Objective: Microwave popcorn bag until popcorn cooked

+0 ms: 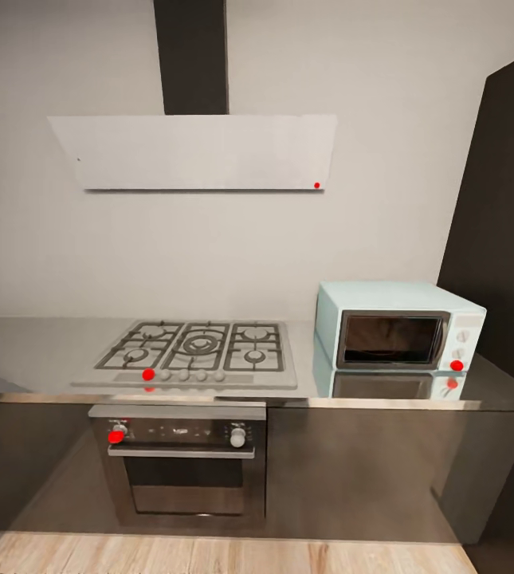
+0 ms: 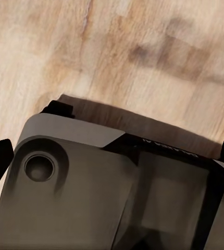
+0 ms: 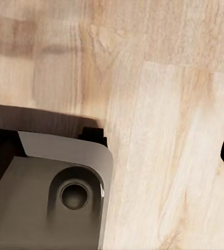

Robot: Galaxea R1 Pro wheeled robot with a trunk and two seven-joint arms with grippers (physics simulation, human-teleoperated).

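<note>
Floorboards (image 1: 209,556) come first, pale wood running along the foot of the dark cabinets, and both wrist cameras look straight down at that same wood over the robot's own grey base (image 2: 91,192), so I'd guess the arms are just hanging tucked while it rolls up to the kitchen run. Both grippers are spread, not clenched: the dark slivers at the frame edges are the fingers, wide apart.

Up on the steel surface (image 1: 33,351) the microwave (image 1: 396,335) sits at about 3 o'clock from the gas hob (image 1: 197,351), pushed back toward the wall next to the tall dark cabinet (image 1: 504,239). Its long axis runs side to side along the surface, dark glass door facing out at the robot, door closed, knob panel on the far right end. Makes sense there: out of the burners' way, door reachable from the front.

Built-in oven (image 1: 181,462) sits under the hob, white extractor hood (image 1: 197,151) at 12 o'clock above it.

No popcorn bag anywhere on this stretch of surface, so my read is it's off to one side and the robot hasn't gone for it yet.
</note>
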